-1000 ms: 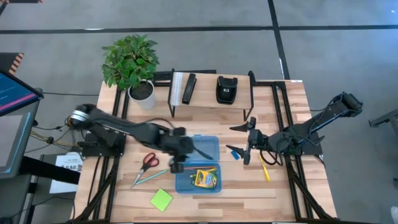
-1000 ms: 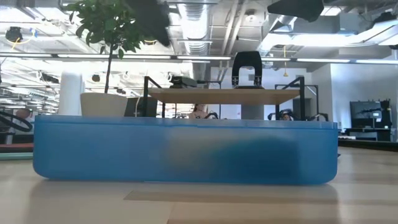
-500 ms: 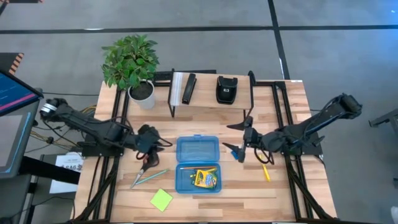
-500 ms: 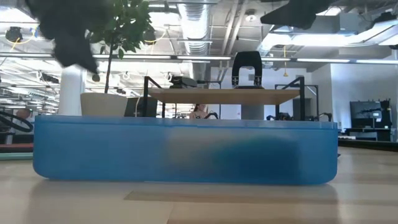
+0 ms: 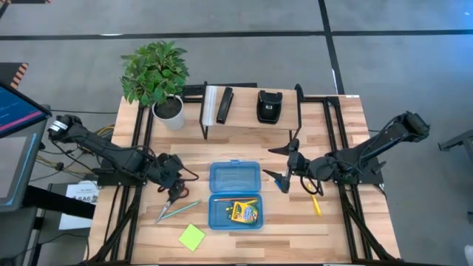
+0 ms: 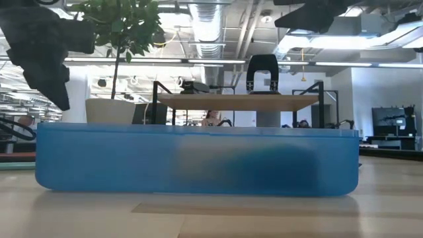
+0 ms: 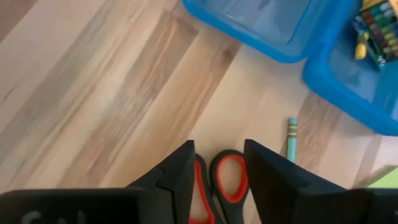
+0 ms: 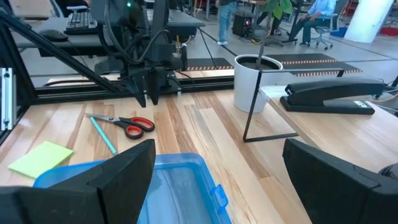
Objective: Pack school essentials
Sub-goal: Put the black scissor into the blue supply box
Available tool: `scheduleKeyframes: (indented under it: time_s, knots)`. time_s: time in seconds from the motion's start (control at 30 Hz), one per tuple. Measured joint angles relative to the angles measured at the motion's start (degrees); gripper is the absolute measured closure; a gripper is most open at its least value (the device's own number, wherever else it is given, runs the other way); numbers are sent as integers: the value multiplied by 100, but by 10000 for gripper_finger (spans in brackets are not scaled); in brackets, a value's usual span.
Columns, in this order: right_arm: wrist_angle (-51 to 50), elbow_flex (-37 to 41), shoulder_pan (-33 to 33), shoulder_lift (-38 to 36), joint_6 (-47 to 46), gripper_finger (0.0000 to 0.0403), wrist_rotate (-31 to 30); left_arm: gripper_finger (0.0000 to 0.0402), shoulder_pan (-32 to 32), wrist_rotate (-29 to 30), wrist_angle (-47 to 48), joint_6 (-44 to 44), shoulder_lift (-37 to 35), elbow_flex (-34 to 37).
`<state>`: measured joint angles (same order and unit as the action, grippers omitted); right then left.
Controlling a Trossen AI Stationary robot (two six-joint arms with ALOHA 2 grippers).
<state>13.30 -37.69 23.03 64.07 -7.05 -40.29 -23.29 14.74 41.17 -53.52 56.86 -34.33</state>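
Step in hand: the left gripper [image 5: 171,182] is hovering right over the scissors [image 5: 176,193], lining up to pick them up, as I judge it.
Left jaws: standing apart and gripping nothing; in the left wrist view the two fingers [image 7: 180,177] are straddling the red handle loops [image 7: 229,180].
Right gripper [image 5: 294,171]: waiting beside the box's right side, jaws spread wide and empty, near the eraser [image 5: 278,182].
Box [image 5: 235,196]: lying open on the counter [image 5: 340,236], lid flipped toward the shelf [image 5: 251,114]; the crayon box [image 5: 242,213] is already lying in the lower tray.
Scissors: lying flat on the counter left of the box, handles toward the left arm, blades pointing down toward the teal pencil [image 5: 177,210].
Others waiting: the sticky pad [image 5: 192,237] near the front edge, a yellow pencil [image 5: 314,203] on the right side.
Doing it well: lowering straight down and closing across the handle neck rather than a single loop should be keeping the scissors from swinging.
Watch for: fingertips scraping wood, since the scissors are lying flat and thin; also nudging the teal pencil just beside them.
Poor view: the low view is showing the left gripper above the box wall, but I cannot quite tell how high the jaws are sitting.
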Motion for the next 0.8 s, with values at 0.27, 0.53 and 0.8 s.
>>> scheduleKeyframes:
  time_s: [0.27, 0.53, 0.8]
  knots:
    - [2, 0, -31, 0, -39, 30, 2, 213, -203, 5, 416, -374, 0, 0]
    - [2, 0, -31, 0, -43, 30, 2, 197, -496, 2, 797, -1100, 0, 0]
    - [10, 0, -31, 0, -48, 30, 2, 197, -729, -9, 797, -1374, 182, 0]
